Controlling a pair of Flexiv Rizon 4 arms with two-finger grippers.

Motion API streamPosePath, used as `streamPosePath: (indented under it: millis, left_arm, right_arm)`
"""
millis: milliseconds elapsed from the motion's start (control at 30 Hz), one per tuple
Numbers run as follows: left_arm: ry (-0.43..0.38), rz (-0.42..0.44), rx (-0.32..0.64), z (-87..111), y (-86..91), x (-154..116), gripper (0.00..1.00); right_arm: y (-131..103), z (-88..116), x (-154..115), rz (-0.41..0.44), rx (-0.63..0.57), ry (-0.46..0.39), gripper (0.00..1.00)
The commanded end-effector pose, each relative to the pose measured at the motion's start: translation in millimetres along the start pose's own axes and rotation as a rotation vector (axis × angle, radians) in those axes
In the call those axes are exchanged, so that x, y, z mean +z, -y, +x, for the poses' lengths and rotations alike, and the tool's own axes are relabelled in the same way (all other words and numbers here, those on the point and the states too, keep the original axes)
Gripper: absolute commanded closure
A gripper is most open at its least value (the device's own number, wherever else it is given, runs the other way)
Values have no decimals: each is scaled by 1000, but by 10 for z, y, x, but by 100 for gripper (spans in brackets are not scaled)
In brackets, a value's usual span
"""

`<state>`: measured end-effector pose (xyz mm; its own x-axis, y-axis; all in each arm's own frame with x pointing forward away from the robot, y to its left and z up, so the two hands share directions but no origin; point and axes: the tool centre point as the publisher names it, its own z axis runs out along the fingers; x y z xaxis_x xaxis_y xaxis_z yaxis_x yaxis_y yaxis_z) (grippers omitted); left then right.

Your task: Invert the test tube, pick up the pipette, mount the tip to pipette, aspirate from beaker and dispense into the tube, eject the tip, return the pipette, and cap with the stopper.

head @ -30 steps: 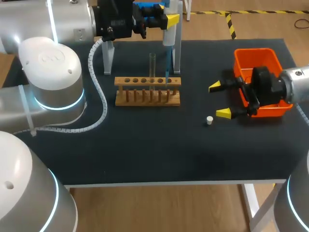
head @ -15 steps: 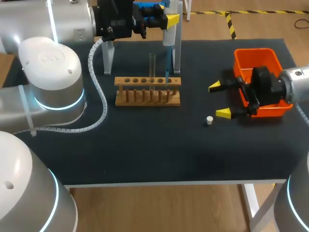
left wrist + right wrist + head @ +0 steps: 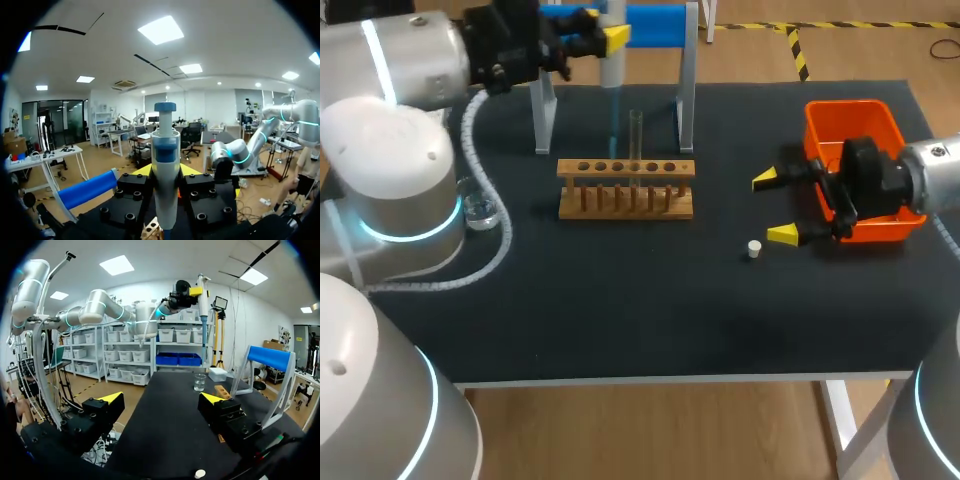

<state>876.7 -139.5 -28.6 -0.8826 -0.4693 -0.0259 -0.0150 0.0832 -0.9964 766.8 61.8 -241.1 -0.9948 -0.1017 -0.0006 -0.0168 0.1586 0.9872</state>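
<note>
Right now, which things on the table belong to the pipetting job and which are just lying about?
Job: pipette, test tube, beaker, stopper.
Lying about, though likely supports: wooden rack, orange bin, blue-topped stand.

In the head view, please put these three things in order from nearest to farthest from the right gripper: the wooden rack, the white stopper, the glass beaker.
1. White stopper: very close to the right gripper, just beside its open fingers.
2. Wooden rack: around the middle, to the gripper's left.
3. Glass beaker: on the far left side, well past the rack.
</note>
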Motion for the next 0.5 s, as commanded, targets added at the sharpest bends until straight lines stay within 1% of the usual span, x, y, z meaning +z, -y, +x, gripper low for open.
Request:
streamPosePath:
  millis: [33,233,500]
  left_arm:
    - [14,19,1,-178,-173,-607,100]
    - [73,14,-3,-513,-368,-974,100]
    - [120,21,-1,-888,-562,-1314,100]
  right_arm:
    - [-7,11,-10,2,0,1,0]
    - [-7,11,-10,2,0,1,0]
    - [-7,11,-10,2,0,1,0]
